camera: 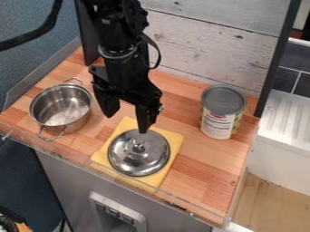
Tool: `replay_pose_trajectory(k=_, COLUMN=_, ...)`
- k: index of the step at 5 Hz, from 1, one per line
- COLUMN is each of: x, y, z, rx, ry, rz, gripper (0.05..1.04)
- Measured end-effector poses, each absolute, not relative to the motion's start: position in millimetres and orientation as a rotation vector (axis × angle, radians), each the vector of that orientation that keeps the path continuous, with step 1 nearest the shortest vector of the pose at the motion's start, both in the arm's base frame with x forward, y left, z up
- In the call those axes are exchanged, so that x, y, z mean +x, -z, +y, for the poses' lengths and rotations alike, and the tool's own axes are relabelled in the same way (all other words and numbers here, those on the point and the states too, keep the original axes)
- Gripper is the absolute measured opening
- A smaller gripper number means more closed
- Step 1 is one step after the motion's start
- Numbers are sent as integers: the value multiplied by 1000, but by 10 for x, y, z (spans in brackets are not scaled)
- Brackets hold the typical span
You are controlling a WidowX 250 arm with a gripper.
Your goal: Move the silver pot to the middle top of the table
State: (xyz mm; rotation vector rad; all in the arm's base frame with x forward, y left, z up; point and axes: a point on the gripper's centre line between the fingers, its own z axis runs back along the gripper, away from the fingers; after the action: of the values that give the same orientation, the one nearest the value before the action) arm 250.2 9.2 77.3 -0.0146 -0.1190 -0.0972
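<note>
My gripper [126, 122] hangs over the middle of the wooden table, its two fingers spread apart with nothing between them. To its left is the silver pot [61, 107], upright and without a lid on it, near the table's left side, a handle at its back and another at its front. A silver lid [138, 152] with a knob lies on a yellow cloth [160, 177], just in front of and below my gripper.
A large can [223, 111] with a grey top stands on the right part of the table [200, 167]. White wooden boards [205, 50] rise behind the table's back edge. A low clear rim runs along the front edge.
</note>
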Motion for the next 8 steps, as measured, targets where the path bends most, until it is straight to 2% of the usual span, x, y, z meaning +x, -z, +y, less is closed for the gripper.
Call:
replay_pose_trajectory(k=1, x=2484, y=-708, z=91, rx=-17, ry=97, rz=-93, gripper=1001)
replay_pose_trajectory(k=3, x=2660, y=-710, z=616, rx=-6, ry=-98, rz=-105, gripper=1001)
replay_pose_trajectory(k=4, x=2717, y=-695, z=911, rx=19, ry=-197, rz=-111, gripper=1001)
replay_pose_trajectory(k=6, x=2685, y=-547, z=1205, rx=79, ry=-322, rz=-86, gripper=1001)
replay_pose_trajectory(k=8, x=2773, y=-623, z=1253, rx=24, ry=-294, rz=-89, gripper=1001)
